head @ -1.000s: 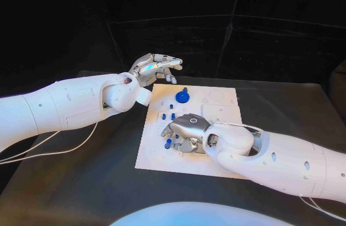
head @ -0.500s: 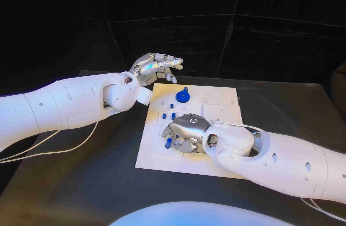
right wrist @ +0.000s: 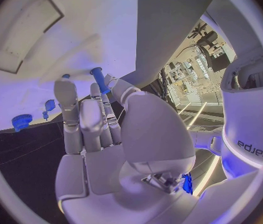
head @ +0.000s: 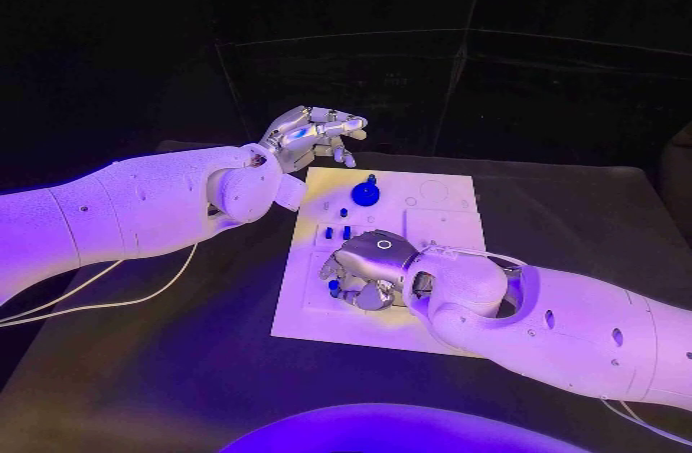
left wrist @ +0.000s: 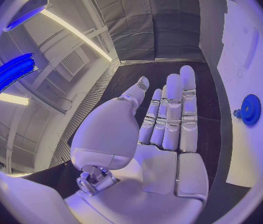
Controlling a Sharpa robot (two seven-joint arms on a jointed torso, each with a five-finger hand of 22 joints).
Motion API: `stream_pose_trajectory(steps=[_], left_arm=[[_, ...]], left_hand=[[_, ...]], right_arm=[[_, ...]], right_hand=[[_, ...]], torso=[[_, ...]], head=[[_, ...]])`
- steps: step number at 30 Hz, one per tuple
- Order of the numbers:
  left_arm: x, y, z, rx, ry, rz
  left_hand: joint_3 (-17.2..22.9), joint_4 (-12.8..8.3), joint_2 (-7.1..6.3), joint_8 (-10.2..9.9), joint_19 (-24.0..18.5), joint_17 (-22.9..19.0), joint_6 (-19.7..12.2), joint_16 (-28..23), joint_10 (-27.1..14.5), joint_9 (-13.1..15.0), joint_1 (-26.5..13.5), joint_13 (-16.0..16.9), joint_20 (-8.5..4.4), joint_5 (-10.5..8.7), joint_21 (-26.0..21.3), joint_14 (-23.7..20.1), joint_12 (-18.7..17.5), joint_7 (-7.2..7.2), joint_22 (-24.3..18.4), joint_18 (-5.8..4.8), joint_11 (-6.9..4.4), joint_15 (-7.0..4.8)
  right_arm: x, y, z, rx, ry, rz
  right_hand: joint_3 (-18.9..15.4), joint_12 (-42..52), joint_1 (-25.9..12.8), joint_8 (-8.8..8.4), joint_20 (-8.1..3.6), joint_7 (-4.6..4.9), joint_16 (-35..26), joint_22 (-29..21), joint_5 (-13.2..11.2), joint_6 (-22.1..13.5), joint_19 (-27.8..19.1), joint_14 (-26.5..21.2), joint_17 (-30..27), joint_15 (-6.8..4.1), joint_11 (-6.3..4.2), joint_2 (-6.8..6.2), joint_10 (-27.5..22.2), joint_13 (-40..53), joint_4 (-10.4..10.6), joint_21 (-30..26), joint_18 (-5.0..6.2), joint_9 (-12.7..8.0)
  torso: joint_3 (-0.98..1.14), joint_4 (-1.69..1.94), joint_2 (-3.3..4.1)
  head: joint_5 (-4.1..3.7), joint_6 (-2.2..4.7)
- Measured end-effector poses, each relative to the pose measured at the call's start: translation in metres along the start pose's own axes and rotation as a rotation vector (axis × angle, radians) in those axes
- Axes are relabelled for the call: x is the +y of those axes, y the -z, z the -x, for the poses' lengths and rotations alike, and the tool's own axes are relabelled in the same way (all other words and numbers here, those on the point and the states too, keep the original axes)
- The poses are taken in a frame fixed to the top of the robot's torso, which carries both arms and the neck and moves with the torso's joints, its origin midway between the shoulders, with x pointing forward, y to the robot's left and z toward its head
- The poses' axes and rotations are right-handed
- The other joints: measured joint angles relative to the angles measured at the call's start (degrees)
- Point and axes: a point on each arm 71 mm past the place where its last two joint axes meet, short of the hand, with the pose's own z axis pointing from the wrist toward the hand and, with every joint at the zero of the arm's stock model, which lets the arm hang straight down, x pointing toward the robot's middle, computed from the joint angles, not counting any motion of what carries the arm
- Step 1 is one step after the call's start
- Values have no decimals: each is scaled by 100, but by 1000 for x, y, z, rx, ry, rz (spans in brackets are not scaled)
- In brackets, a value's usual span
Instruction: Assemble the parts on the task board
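The black counter looks matte and cloth-like. On it lies the task board, a flat, stiff white plate with shallow recesses, which should stay put under light pressure. The left hand hovers beyond the board's far left corner, holding nothing, its fingers loosely spread. The right hand hovers over the board's near left part, its fingertips above a small blue peg on the board. A blue gear sits on the far part, with small blue parts between it and the right hand. These look like hard, smooth, light plastic, likely slippery; the peg is best taken by its sides, the gear by its toothed rim.
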Motion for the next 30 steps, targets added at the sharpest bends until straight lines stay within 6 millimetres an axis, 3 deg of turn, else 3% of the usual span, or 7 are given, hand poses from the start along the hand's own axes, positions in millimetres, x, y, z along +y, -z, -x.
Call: stream_pose_trajectory(steps=[8,10,18,23,30], left_arm=[[0,0,0,1,0,1],[0,0,0,1,0,1],[0,0,0,1,0,2],[1,0,0,1,0,4],[1,1,1,1,0,6]], left_hand=[[0,0,0,0,0,0,0,0,0,0,0,0,0,0,0,0,0,0,1,0,0,0],[0,0,0,0,0,0,0,0,0,0,0,0,0,0,0,0,0,0,0,0,0,0],[0,0,0,0,0,1,0,0,0,0,0,0,0,0,0,0,0,0,1,0,0,0],[0,0,0,0,0,1,0,0,0,0,0,0,0,0,1,0,0,0,1,0,0,0],[0,0,0,0,0,1,-2,0,0,0,0,0,0,0,1,1,0,-1,0,0,0,1]], right_arm=[[-1,1,0,-1,-1,-5],[-4,1,0,-4,2,-19],[-13,4,1,-38,12,-56],[-11,9,6,-91,6,-44],[-19,31,13,-176,-27,-46]], right_hand=[[0,0,0,0,0,0,30,-8,0,0,0,0,37,0,0,0,0,-6,0,0,0,0],[33,-54,0,0,0,0,34,-56,38,0,0,0,34,0,69,0,-102,-38,-32,0,0,-1],[66,-222,29,0,72,22,-180,-466,114,-22,-196,-42,-335,42,164,-32,-495,-62,-65,-242,0,-1],[83,-222,29,49,72,92,-181,-458,253,57,-196,-42,-339,42,164,-32,-495,-62,-83,-243,0,5],[183,-32,27,137,75,40,-211,-522,301,296,-234,-42,-423,42,111,-34,-217,-43,-59,-261,1,34]], torso=[[-2,-1,2],[-3,-1,2],[-2,-1,1],[-1,-1,0],[-4,0,-8]], head=[[-14,-1],[-16,0],[-24,13],[-33,26],[-40,67]])
